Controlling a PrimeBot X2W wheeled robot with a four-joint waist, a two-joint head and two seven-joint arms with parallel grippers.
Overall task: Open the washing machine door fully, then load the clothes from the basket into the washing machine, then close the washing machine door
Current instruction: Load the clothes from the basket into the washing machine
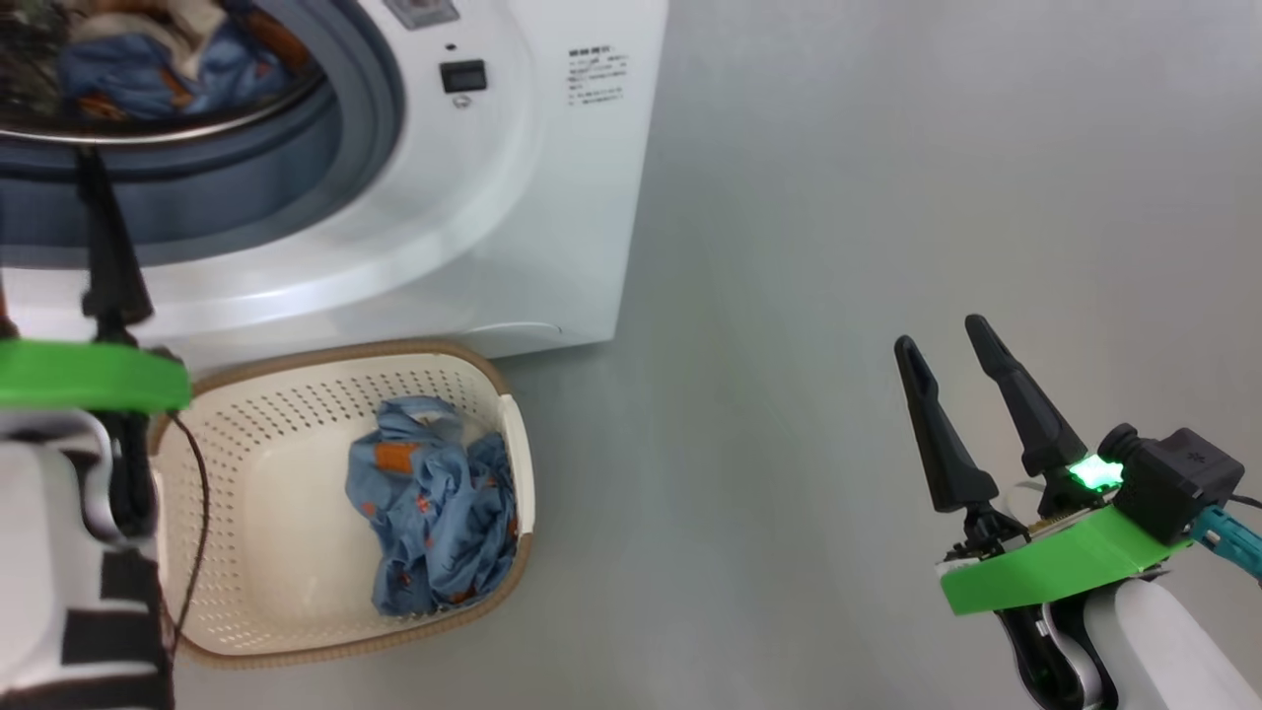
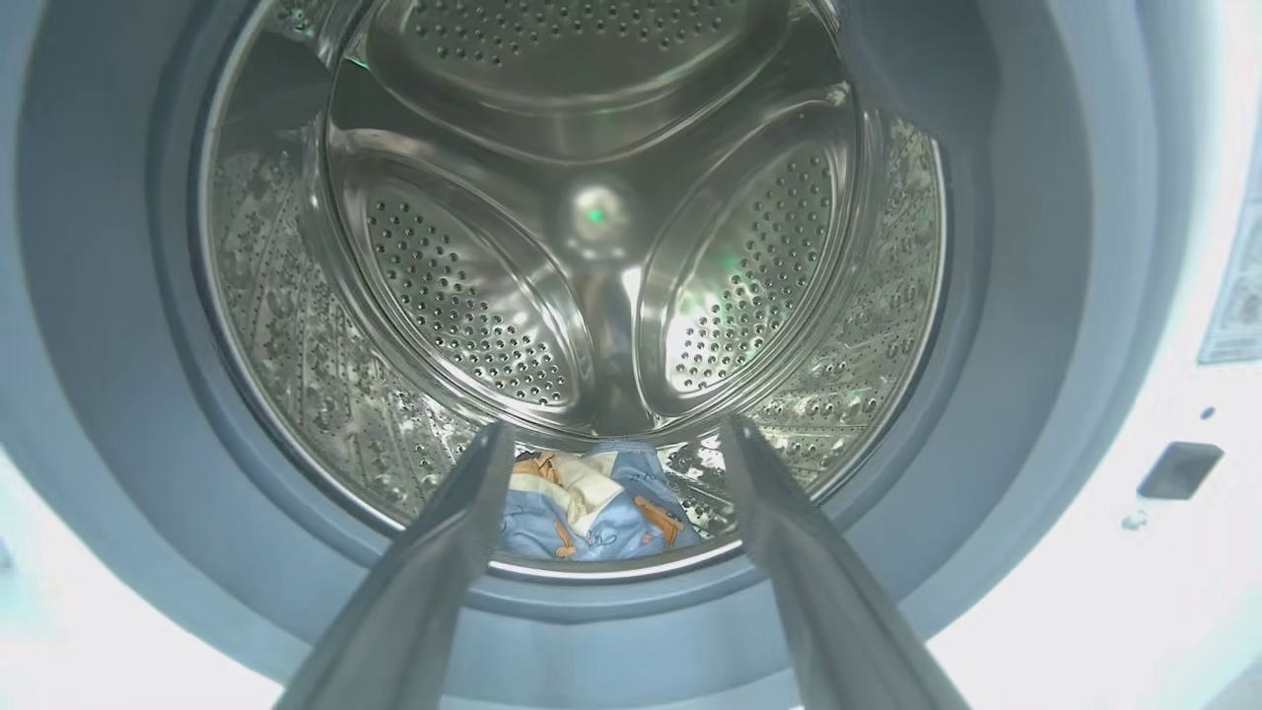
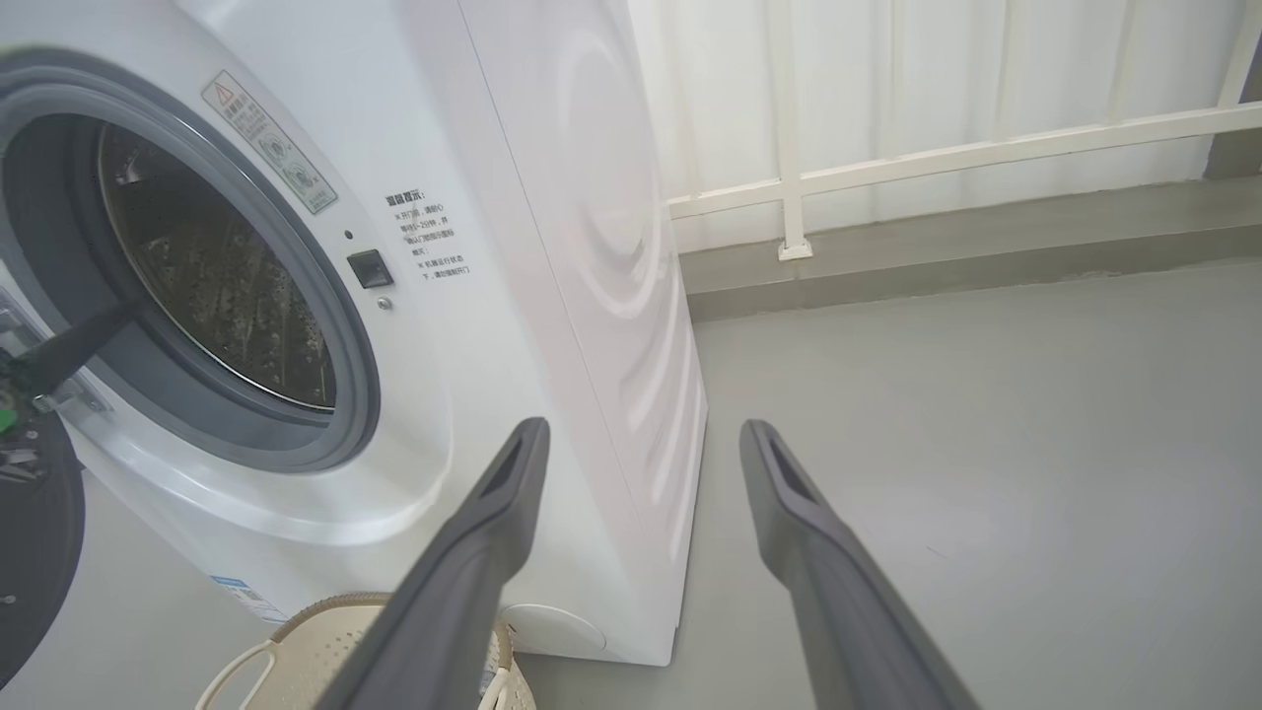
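The washing machine (image 1: 552,197) stands with its mouth uncovered, and a grey gasket (image 2: 1025,296) rings the steel drum (image 2: 592,217). My left gripper (image 2: 613,429) is open and empty at the mouth, pointing into the drum. One of its fingers (image 1: 110,256) crosses the gasket in the head view. Light blue printed clothes (image 2: 596,508) lie on the drum floor beyond the fingertips. Another blue garment (image 1: 434,503) lies crumpled in the cream basket (image 1: 266,552) on the floor before the washer. The door's black rim (image 3: 35,552) shows at the right wrist view's left edge, swung away. My right gripper (image 1: 942,335) is open and empty, off to the right over the floor.
Grey floor (image 1: 838,247) stretches to the right of the washer and the basket. A white railing (image 3: 937,153) and a low grey kerb (image 3: 986,247) run along the wall behind the machine. A thin dark cable (image 1: 197,493) hangs from my left arm over the basket's left rim.
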